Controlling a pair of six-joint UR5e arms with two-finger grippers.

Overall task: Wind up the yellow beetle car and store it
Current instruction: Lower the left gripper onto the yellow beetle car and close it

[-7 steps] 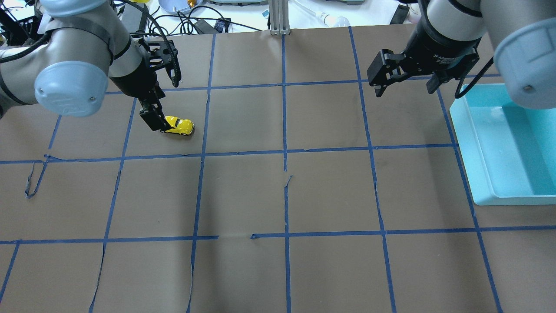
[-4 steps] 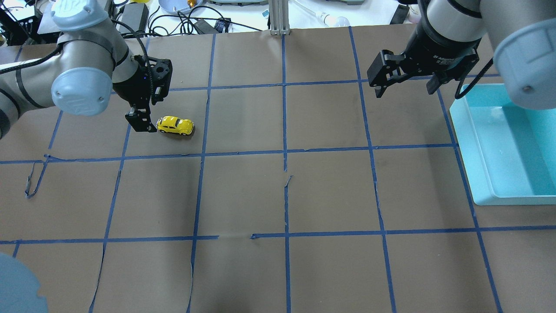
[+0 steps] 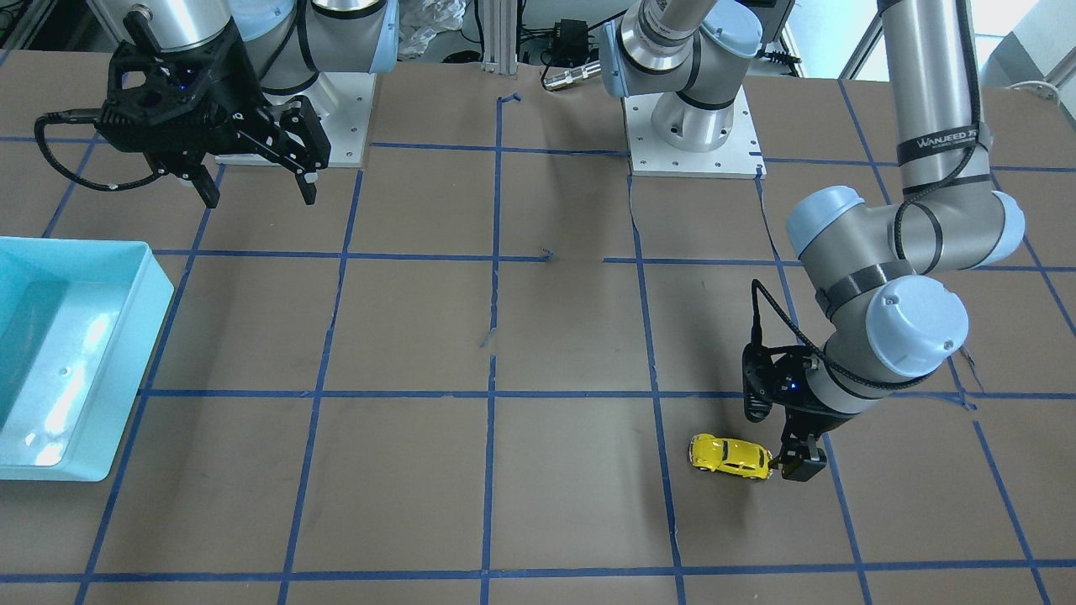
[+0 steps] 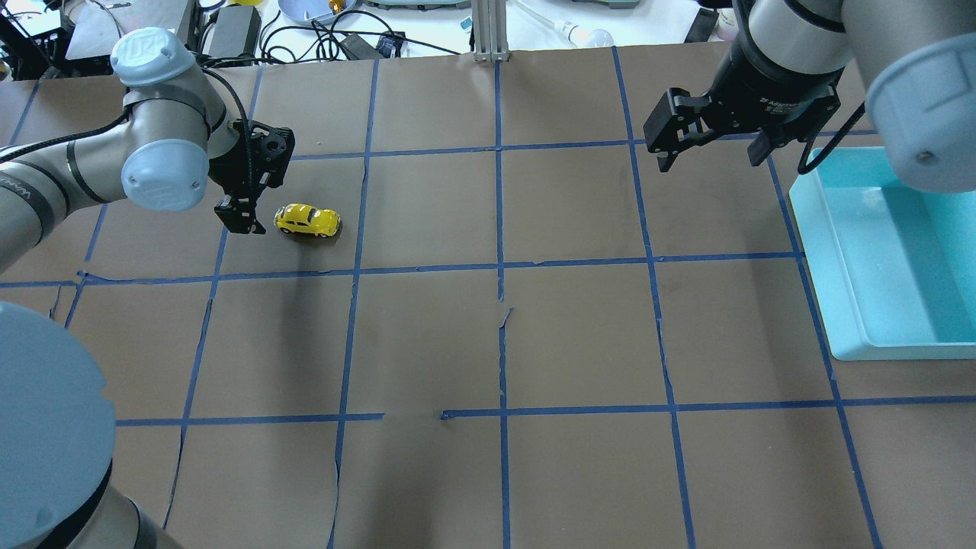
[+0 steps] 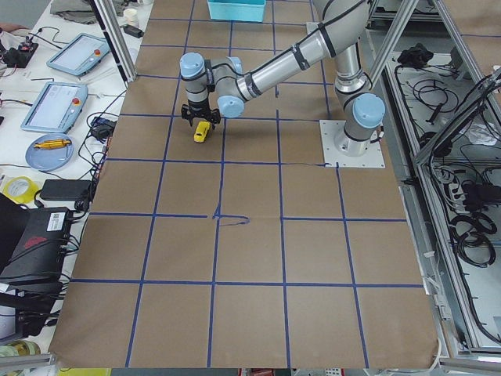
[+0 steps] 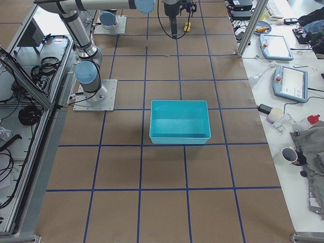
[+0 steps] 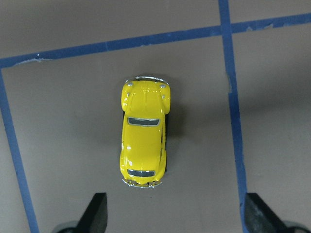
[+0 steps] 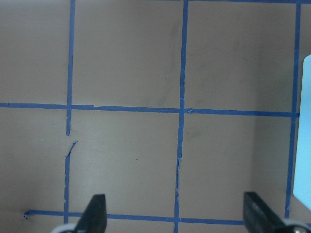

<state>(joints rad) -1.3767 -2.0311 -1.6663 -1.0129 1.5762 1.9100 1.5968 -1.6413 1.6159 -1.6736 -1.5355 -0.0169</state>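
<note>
**Open jaws lined up behind the car, grip not yet made**

The yellow beetle car [image 4: 308, 219] stands on its wheels on the brown desk [image 4: 503, 343], in a taped square on the robot's left, well apart from the teal bin [image 4: 854, 305]. In the left wrist view the car [image 7: 143, 136] points away from the camera, with what looks like its tail nearest. The left jaws are spread wide and hold nothing; their tips sit either side of the car's line but short of it.

To wind it well, I judge the left jaws should move forward until the tips flank the body amidships, drop low, and close on the flat flanks, not the rounded roof, since the glossy shell may slip. Then press down so the wheels bite the paper, and drag straight back along the car's axis.

A second ago the left jaws covered the car's tail; they now stand just beside it, apart. The car has not shifted. The right jaws hang open and empty near the bin, unchanged.
</note>
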